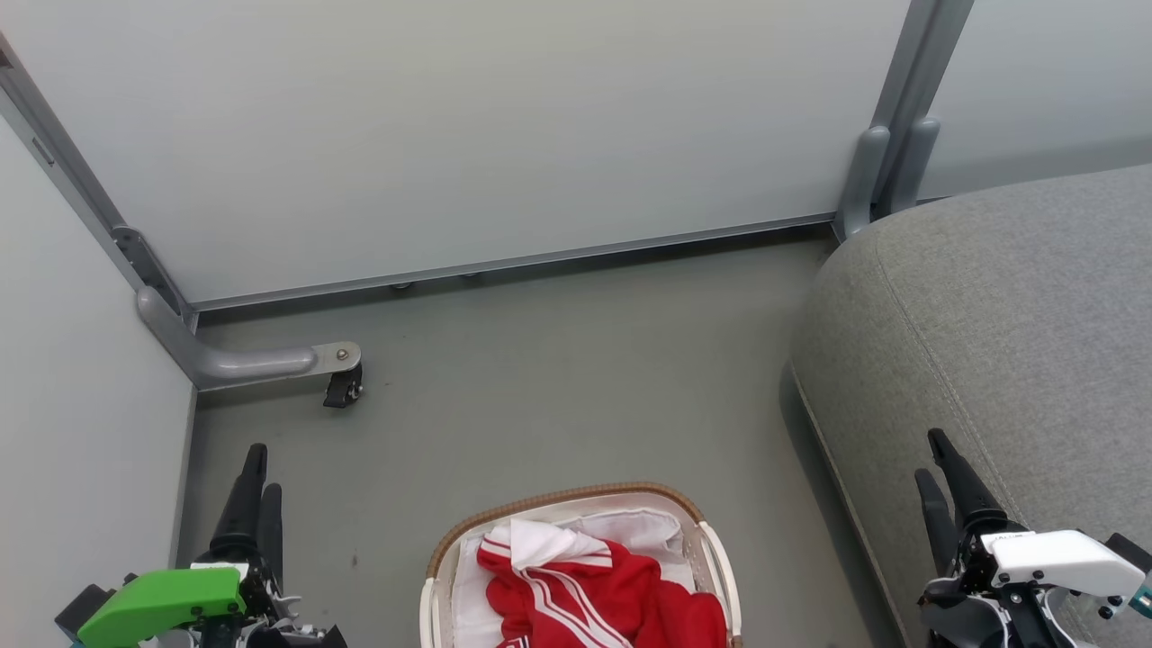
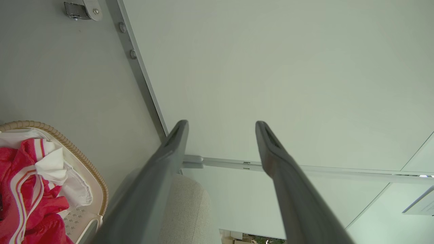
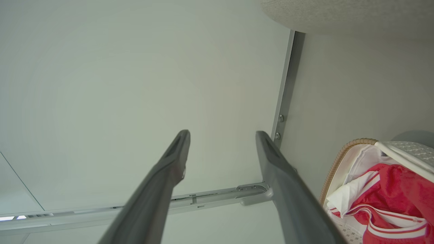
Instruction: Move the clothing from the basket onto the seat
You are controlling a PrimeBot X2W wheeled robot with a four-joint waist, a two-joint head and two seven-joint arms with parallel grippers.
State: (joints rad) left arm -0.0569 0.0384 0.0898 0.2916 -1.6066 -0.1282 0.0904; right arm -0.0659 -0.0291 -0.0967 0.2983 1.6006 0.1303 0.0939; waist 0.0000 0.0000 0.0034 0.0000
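The basket (image 1: 558, 498), white with a brown woven rim, stands on the floor at the bottom middle of the head view. In it lies the clothing (image 1: 594, 585), bright red with white stripes, over a white liner. The seat (image 1: 1008, 315), grey and upholstered, fills the right side. My left gripper (image 1: 264, 468) hangs left of the basket, and my right gripper (image 1: 930, 453) is over the seat's front edge. Both are open with nothing between the fingers. The left wrist view shows the open left gripper (image 2: 221, 122), the basket (image 2: 67, 144) and clothing (image 2: 20, 189). The right wrist view shows the open right gripper (image 3: 222, 132) and the clothing (image 3: 400, 189).
Pale partition walls close off the far side and the left. A grey metal foot with a black caster (image 1: 342, 387) juts onto the floor at the left corner. A grey frame post (image 1: 886, 171) stands behind the seat. Grey floor lies between the basket and the far wall.
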